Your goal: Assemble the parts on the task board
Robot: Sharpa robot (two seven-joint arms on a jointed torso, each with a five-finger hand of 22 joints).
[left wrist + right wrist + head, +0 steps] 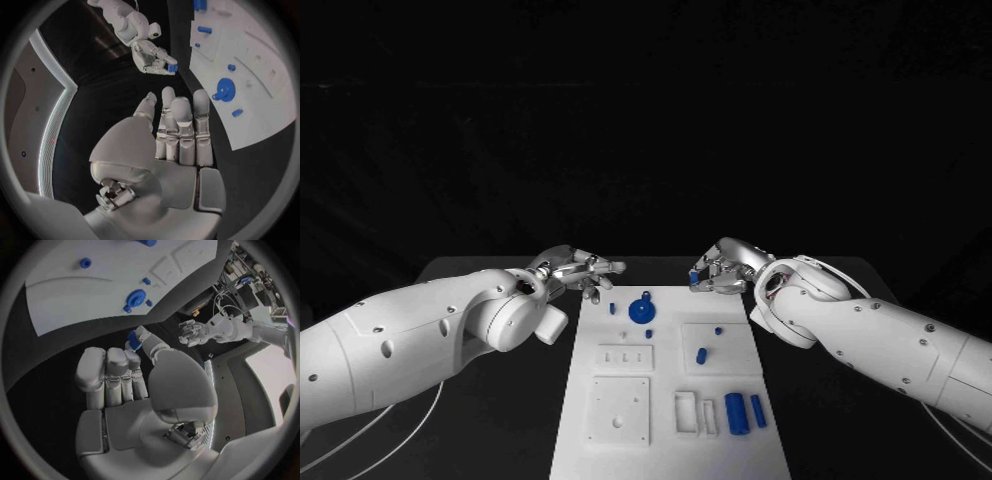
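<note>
Right hand (715,272) pinches a small blue part (133,338) over the board (589,440) edge; a weak pinch risks dropping it. Left hand (581,270) open, empty

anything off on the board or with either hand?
Nothing stands out. The task board lies flat and square, blue parts seated or lying on it. The right hand holds a small blue part off the far edge; the left hand is empty.

A black table (488,420) is seen under dim light, its far edge set against unbroken darkness. In the right wrist view, a cluttered bench with cables (240,287) is glimpsed beside a bright pale surface (272,367)
</note>
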